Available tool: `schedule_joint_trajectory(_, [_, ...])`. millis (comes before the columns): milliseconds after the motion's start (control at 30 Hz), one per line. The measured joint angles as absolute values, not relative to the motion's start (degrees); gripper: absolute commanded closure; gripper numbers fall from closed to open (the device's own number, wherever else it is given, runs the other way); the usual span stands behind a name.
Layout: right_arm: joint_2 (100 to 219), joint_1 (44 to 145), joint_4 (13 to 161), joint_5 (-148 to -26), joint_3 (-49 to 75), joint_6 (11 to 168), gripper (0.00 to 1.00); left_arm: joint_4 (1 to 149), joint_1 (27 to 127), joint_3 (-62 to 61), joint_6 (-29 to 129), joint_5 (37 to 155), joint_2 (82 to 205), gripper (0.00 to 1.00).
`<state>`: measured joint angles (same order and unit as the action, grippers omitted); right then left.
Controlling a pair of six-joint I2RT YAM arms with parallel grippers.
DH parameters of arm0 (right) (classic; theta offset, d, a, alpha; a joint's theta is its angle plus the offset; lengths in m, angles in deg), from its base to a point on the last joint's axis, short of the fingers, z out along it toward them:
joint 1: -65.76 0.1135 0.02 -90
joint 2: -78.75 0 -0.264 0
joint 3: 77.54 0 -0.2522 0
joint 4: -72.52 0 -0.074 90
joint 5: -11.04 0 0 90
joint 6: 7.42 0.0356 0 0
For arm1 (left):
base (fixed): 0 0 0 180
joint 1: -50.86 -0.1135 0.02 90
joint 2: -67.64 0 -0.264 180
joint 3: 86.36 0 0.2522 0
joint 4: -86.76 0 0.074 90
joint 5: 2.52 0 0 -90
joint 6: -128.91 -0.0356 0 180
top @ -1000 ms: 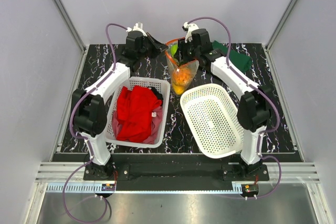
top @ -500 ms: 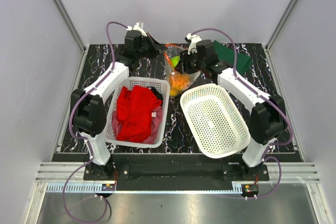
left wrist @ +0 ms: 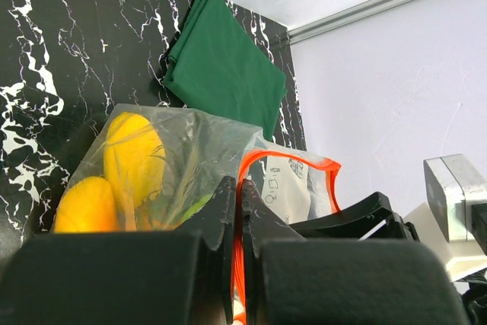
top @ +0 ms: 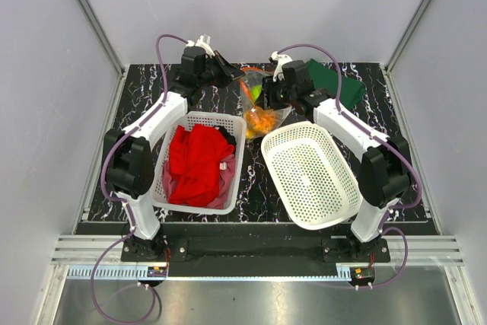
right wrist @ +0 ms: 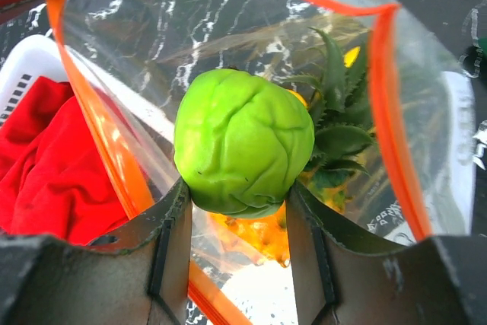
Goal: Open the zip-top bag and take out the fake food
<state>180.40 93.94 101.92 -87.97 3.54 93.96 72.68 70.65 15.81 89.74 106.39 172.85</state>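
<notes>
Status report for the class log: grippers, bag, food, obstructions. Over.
Left gripper shut on zip-top bag rim. Right gripper shut on green fruit at the open mouth. Pineapple inside bag. No obstruction seen.

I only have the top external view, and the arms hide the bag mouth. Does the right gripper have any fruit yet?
Observer: Yes. In the right wrist view, the right gripper has its fingers closed on either side of the green fruit, at the open mouth of the zip-top bag.
Operator: Is the left arm holding the bag?
Observer: Yes. The left gripper is pinched shut on the bag's orange zip edge.
Operator: What else is inside?
Observer: The pineapple shows its leaves right behind the green fruit, and orange pieces lie lower down.
</notes>
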Motion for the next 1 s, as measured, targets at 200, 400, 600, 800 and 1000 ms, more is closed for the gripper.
schedule_joint_trajectory(200, [180.1,94.0,106.2,-85.2,-2.1,93.8,0.84,73.1,70.6,15.8,89.9,106.5,172.8,1.0])
schedule_joint_trajectory(400, [179.6,94.0,107.6,-84.5,-8.9,93.9,0.84,73.4,70.5,15.8,90.0,106.8,172.8,1.0])
schedule_joint_trajectory(600, [177.5,94.0,110.7,-84.1,-8.4,95.1,0.86,73.4,70.5,15.8,89.8,106.8,172.8,1.0])
schedule_joint_trajectory(800, [163.6,93.9,118.0,-81.7,3.1,100.0,0.87,73.4,70.4,15.8,89.7,106.9,172.8,1.0])
schedule_joint_trajectory(1000, [147.8,94.0,125.2,-81.4,20.4,107.2,0.84,73.5,70.4,15.8,89.7,107.6,172.8,1.0])
